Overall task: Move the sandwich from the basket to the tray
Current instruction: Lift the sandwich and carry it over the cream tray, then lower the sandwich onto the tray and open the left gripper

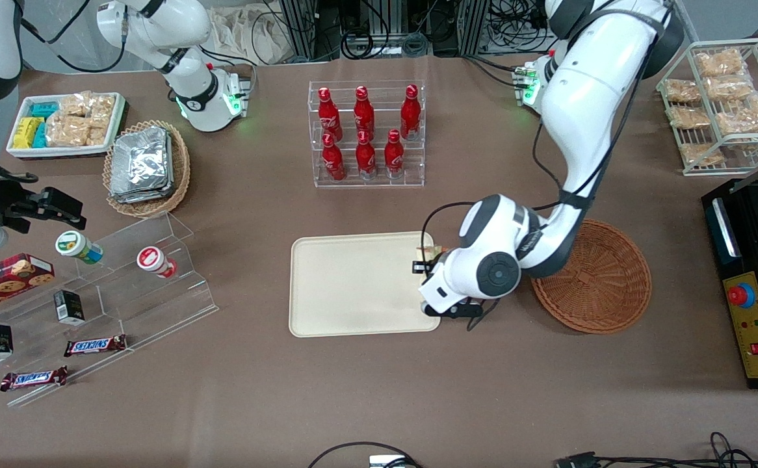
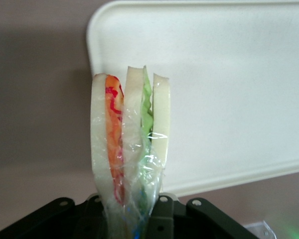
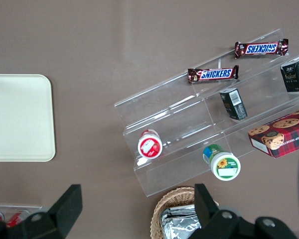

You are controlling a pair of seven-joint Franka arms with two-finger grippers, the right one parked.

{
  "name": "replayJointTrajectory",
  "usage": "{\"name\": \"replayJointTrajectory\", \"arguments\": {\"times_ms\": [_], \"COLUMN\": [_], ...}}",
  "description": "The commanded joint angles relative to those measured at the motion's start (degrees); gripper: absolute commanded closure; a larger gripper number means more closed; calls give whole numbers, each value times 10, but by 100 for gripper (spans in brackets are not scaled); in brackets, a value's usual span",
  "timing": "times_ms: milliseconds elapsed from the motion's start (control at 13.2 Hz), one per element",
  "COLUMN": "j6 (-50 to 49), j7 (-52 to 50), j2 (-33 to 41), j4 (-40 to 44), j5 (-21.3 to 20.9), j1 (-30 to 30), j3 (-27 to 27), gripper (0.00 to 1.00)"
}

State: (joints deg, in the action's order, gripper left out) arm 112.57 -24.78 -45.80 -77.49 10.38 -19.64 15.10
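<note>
I've got the gripper (image 1: 432,259) clamped on the sandwich (image 2: 129,144) by its wrapped end, hanging over the tray (image 1: 353,286) edge — soft, light, slick wrap, so easy squeeze.

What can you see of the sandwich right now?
The sandwich is a wedge of three white bread slices, with an orange-red filling layer between one pair and a green one between the other, all in clear crinkled wrap. It stands on edge, held at its lower end by the left gripper, whose fingers are shut on it. It hangs over the tray, by the tray's edge nearest the basket, and looks lifted clear of the surface. In the front view the arm hides nearly all of it.
</note>
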Motion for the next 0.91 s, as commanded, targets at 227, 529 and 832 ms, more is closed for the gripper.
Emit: {"name": "replayJointTrajectory", "arguments": {"times_ms": [227,529,832], "j6": [39,39,33], "j7": [-8,-9,-11], "j2": [-49,-46,-20], "j4": [23,23,28], "j5": [-11,-54,-47], "j1": [-18,-17,-8], "j3": [-6,-5,-4], "gripper": [90,0,0]}}
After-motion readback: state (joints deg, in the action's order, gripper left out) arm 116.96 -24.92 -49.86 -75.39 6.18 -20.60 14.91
